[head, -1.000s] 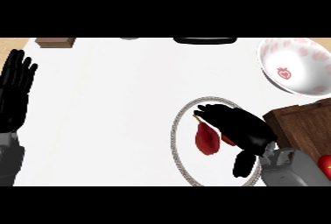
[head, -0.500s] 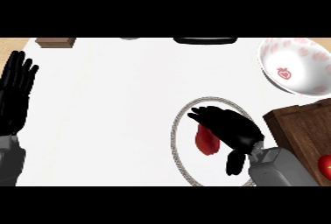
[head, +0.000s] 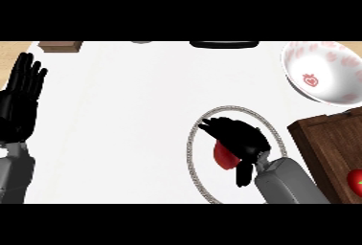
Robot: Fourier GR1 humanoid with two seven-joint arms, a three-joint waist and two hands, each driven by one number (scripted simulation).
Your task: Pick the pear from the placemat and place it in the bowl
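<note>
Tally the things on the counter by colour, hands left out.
Red: 2, the pear and a fruit in the crate
White: 2, placemat and bowl
Brown: 2, crate and block
Black: 1, object at top edge
Grey: 1, object at top edge
Total: 8

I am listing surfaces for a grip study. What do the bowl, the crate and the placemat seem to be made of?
Bowl: looks like glazed ceramic, glossy white with red prints.
Crate: wood, dark brown with visible grain, matte.
Placemat: white, flat, with a grey beaded-looking rim; possibly fabric, but the look leaves it open.
</note>
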